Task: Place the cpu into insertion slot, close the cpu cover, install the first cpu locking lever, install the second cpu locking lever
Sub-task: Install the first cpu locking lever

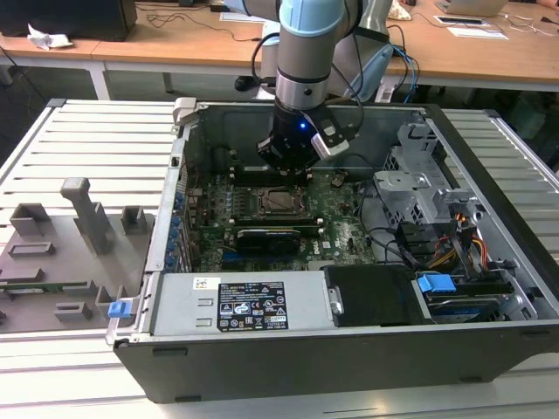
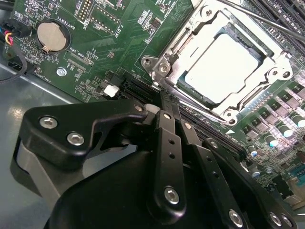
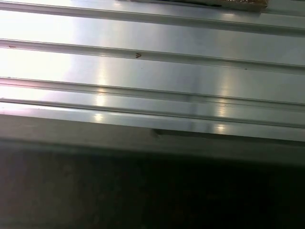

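Observation:
The cpu lies silver face up in the insertion slot on the green motherboard. The cpu cover, a metal frame with an open window, lies flat around the chip. A thin metal lever rod runs along the socket's far side. My gripper is shut, its black fingers pressed together with nothing seen between them. Their tips sit right at one corner of the socket. In the exterior view the gripper hangs inside the open computer case, just behind the socket.
A coin battery sits on the board. A black card, the power supply, a metal drive cage and cables crowd the case. Grey fixtures stand on the ribbed aluminium table.

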Controlling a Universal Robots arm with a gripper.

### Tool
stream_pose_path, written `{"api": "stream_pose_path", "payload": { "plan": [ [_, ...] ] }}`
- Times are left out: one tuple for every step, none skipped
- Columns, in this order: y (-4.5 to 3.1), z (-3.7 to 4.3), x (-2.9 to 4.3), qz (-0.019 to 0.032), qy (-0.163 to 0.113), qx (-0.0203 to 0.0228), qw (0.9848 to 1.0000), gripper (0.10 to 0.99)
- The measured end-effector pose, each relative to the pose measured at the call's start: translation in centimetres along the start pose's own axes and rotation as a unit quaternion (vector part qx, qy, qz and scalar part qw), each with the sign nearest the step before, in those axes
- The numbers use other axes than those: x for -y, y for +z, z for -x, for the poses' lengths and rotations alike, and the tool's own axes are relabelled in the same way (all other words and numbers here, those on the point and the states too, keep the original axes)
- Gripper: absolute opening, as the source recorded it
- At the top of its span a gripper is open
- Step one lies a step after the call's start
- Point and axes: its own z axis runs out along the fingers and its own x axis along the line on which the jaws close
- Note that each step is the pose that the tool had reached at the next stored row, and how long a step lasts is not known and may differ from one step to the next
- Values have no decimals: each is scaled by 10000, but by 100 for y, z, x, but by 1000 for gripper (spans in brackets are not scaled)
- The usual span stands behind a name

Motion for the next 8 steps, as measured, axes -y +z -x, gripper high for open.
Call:
{"api": "stream_pose_path", "payload": {
  "plan": [
    [0,0,0,0,0,0,10000,106],
    [0,0,0,0,0,0,10000,106],
    [0,0,0,0,0,0,10000,106],
    [0,0,0,0,0,0,10000,106],
    [0,0,0,0,0,0,10000,106],
    [-1,0,0,1,0,1,10000,106],
    [-1,1,0,1,0,1,10000,106],
    [-2,0,0,0,0,1,10000,106]
  ]
}}
